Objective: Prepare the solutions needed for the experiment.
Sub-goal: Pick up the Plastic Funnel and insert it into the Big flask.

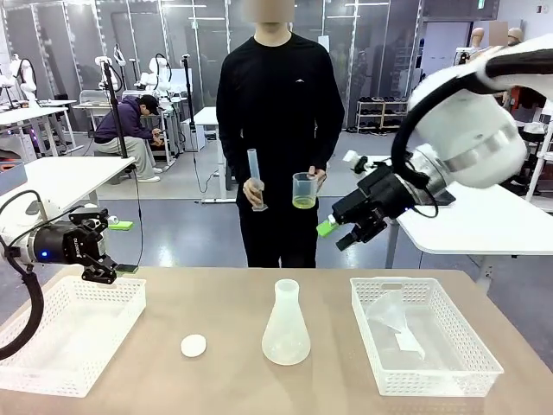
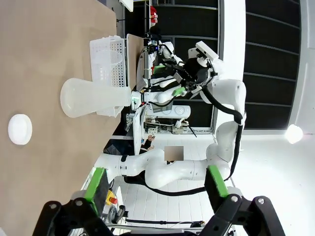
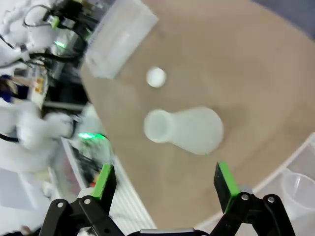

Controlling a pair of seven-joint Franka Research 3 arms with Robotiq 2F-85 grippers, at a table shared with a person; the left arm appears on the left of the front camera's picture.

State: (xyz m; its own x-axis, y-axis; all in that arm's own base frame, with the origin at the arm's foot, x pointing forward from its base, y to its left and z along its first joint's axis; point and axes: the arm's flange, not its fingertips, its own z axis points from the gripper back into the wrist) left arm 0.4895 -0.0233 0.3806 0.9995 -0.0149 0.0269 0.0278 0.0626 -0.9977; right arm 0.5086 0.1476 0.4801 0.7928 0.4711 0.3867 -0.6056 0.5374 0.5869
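The solutions (image 1: 304, 202) are a shallow pale yellow-green layer in a clear beaker (image 1: 304, 188) that the person holds in one hand at the far side. The person's other hand holds a graduated cylinder (image 1: 255, 179). An empty conical flask (image 1: 286, 324) (image 2: 93, 98) (image 3: 184, 130) stands at the table's middle. My left gripper (image 1: 123, 248) (image 2: 155, 184) hovers open above the left basket's far edge, holding nothing. Raised above the table's far right, my right gripper (image 1: 335, 237) (image 3: 165, 182) is open and empty, looking down on the flask.
A white mesh basket (image 1: 69, 333) (image 3: 120, 37) sits at the left. Another basket (image 1: 423, 333) (image 2: 110, 59) at the right holds clear plastic items. A small white round disc (image 1: 193, 346) (image 2: 20, 129) (image 3: 156, 77) lies left of the flask.
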